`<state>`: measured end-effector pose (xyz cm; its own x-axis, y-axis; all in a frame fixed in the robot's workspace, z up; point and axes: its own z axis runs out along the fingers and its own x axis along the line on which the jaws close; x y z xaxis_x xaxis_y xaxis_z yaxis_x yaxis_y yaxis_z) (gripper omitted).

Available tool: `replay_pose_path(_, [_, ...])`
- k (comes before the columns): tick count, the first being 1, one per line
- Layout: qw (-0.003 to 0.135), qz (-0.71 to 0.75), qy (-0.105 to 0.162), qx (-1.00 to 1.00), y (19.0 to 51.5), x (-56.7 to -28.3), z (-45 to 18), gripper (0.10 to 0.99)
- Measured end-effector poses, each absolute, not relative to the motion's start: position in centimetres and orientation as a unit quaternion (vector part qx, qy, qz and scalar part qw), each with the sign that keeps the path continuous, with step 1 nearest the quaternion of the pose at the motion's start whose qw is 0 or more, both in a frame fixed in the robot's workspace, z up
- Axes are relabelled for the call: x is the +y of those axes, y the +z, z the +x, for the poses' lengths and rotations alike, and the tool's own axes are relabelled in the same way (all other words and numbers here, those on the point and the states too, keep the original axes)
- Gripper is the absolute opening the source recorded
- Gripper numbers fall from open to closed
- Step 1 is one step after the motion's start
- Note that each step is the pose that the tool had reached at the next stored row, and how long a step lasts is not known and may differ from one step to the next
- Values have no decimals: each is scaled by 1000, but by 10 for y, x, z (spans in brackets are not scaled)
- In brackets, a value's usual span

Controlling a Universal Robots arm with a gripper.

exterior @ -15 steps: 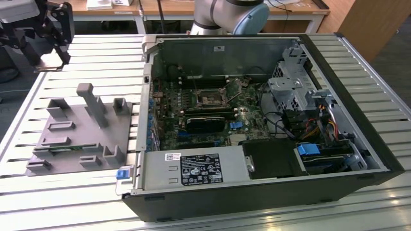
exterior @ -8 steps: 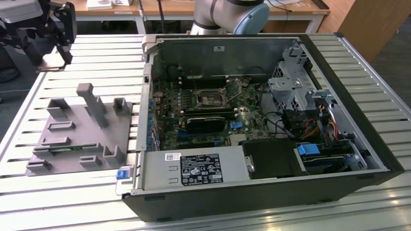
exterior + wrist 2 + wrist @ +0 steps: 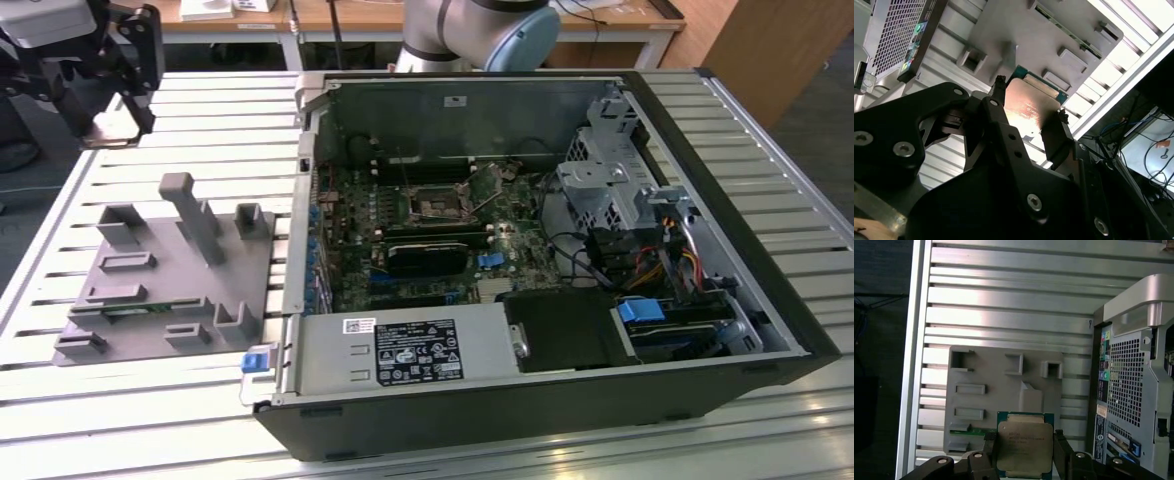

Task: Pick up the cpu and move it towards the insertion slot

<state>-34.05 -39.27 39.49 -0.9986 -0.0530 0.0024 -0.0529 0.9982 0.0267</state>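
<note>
So my claw (image 3: 1024,439) is clamped on the cpu (image 3: 1023,452) by two opposite edges, over the grey fixture (image 3: 994,390) near the table's (image 3: 134,400) edge on the exterior view's left. The insertion slot (image 3: 437,203) is well apart, inside the case (image 3: 534,425). It's a thin grip, so I reckon clipping the case wall could twist or drop the chip.

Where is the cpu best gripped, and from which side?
By its two opposite side edges, coming from the metal-top side: the cpu is thin, flat and square, so only its edges offer purchase. The jaws are shut on them here, clear of the grey fixture.
</note>
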Motion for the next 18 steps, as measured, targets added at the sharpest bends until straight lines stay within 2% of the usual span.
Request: replay_pose_path(18, [2, 26, -13, -1000, 395, -393, -333, 541])
